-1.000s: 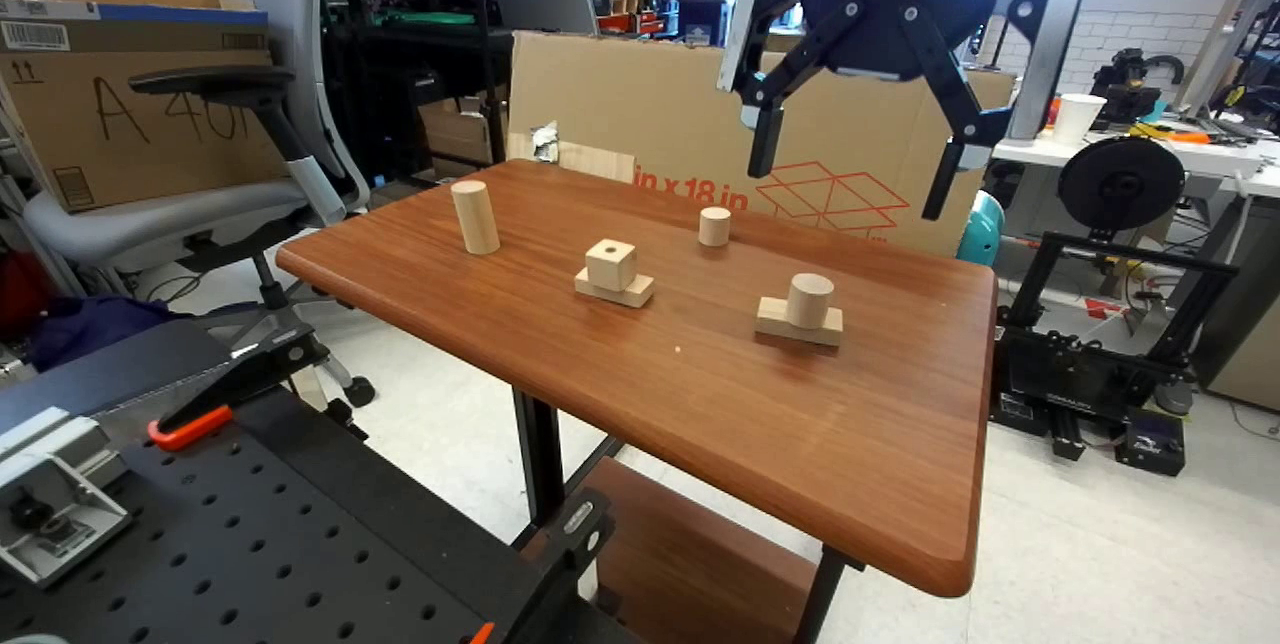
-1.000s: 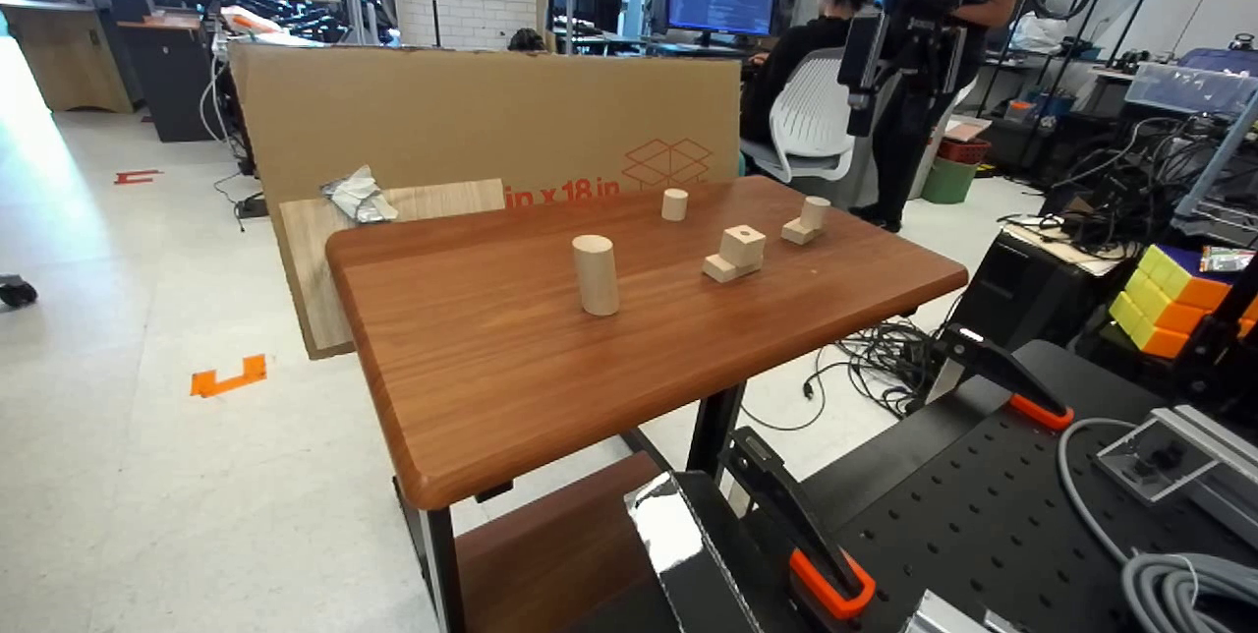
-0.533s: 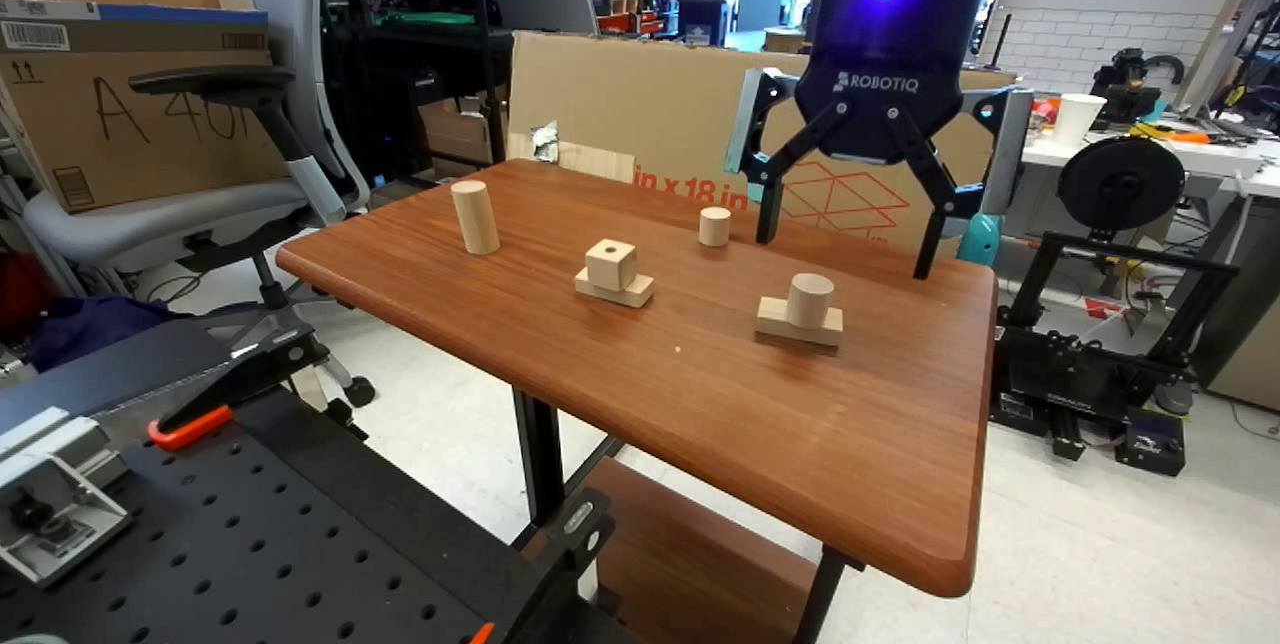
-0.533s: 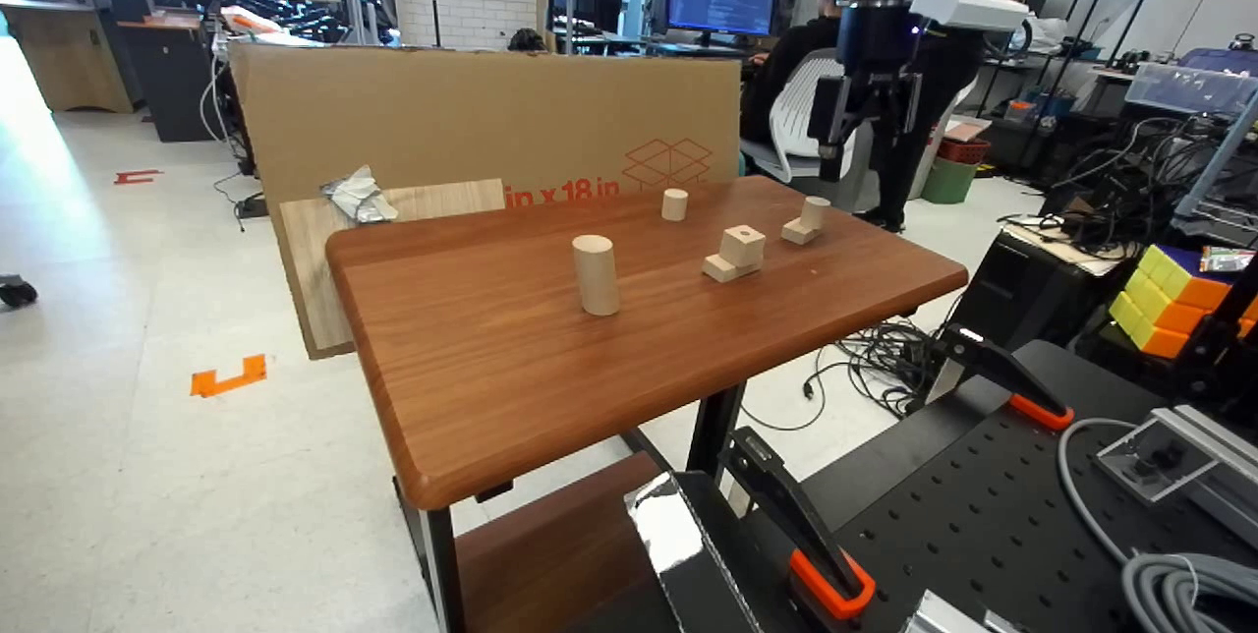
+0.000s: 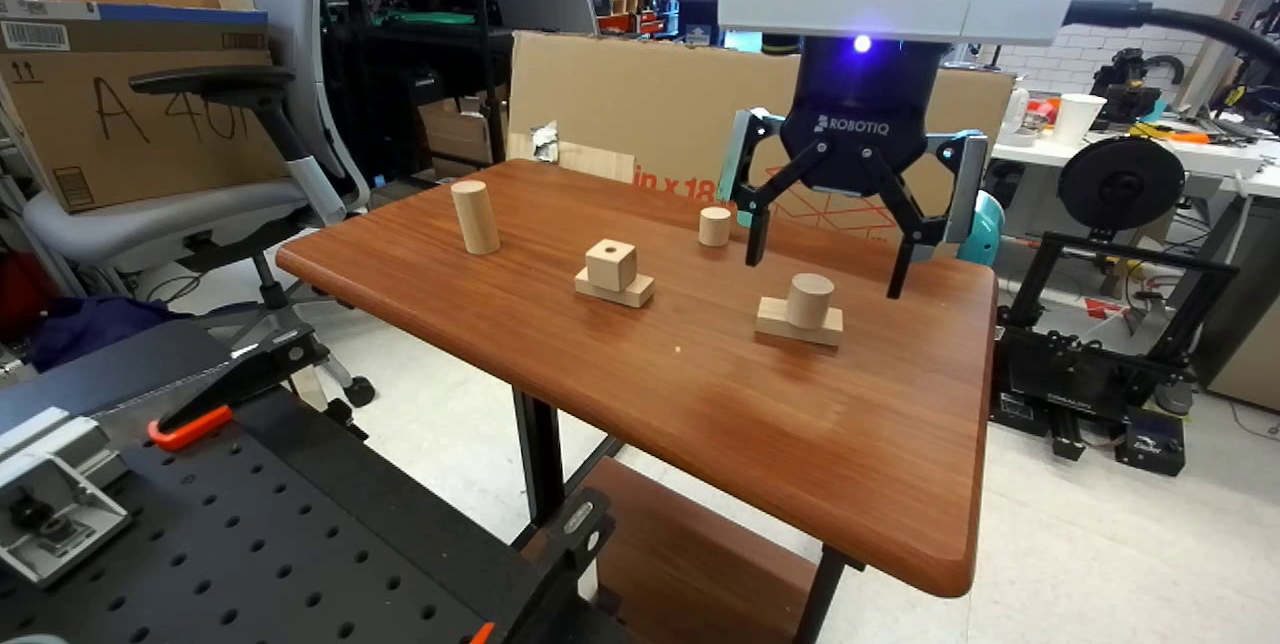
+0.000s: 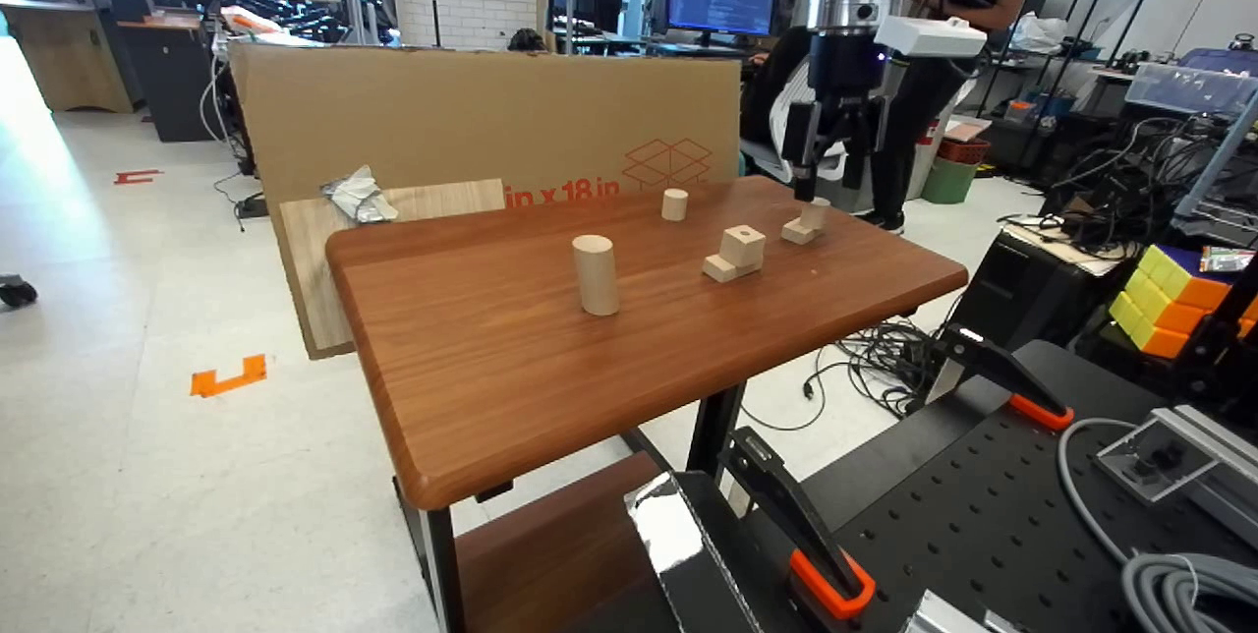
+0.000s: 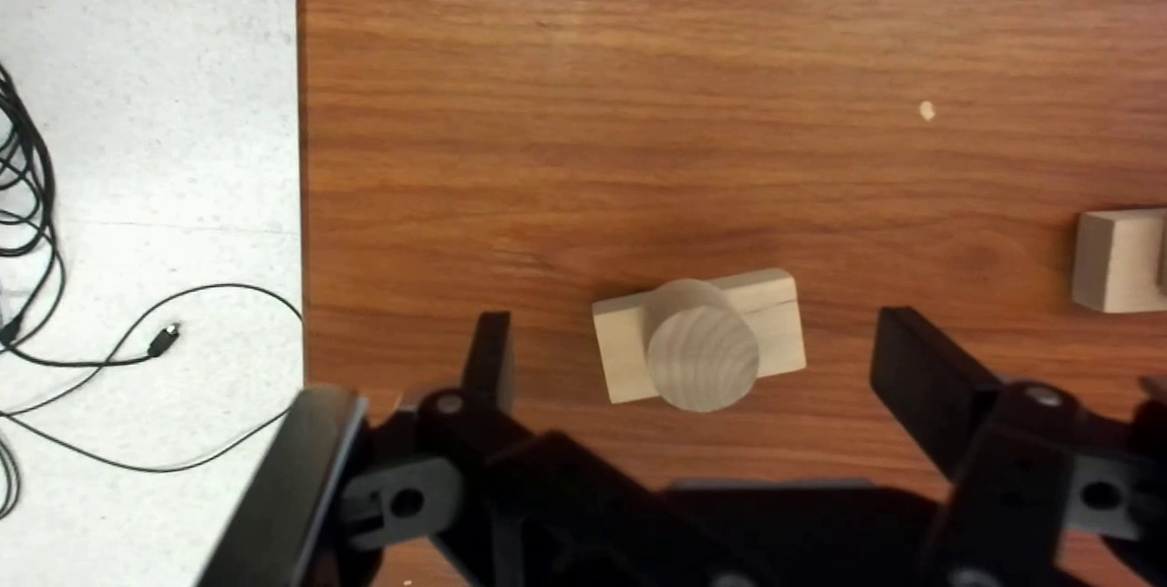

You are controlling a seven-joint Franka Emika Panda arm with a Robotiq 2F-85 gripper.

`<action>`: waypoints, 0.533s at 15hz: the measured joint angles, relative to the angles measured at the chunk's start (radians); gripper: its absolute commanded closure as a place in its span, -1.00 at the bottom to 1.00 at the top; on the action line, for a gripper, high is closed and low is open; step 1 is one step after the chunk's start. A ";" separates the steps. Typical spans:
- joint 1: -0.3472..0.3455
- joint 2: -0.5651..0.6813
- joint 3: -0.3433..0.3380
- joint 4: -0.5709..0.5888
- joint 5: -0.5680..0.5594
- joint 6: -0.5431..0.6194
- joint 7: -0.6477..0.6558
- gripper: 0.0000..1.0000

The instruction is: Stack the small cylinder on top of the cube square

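The small cylinder (image 5: 809, 302) stands upright on a flat wooden slab (image 5: 775, 318); it also shows in an exterior view (image 6: 815, 211) and in the wrist view (image 7: 703, 359). The cube square (image 5: 611, 266), with a dark hole in its top, sits on another flat slab (image 5: 632, 294); it also shows in an exterior view (image 6: 743, 247). In the wrist view only that slab's end shows at the right edge. My gripper (image 5: 825, 277) is wide open, pointing down, above the small cylinder. In the wrist view the cylinder lies between the fingers (image 7: 695, 321), apart from both.
A tall wooden cylinder (image 5: 475, 217) stands on the brown table (image 5: 700, 404). A slimmer short cylinder (image 5: 713, 227) stands near the table's far edge. A large cardboard sheet (image 5: 610, 84) stands behind the table.
My gripper has come down and a little to the left in both exterior views, toward the small cylinder. It has stayed open. The wooden pieces have not moved.
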 measured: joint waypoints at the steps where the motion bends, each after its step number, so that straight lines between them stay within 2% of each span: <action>1: 0.000 0.008 0.002 0.006 -0.001 0.000 0.000 -0.47; 3: 0.000 0.021 0.005 0.015 -0.010 0.000 0.000 -0.39; 8: 0.000 0.036 0.008 0.025 -0.038 0.000 0.002 0.40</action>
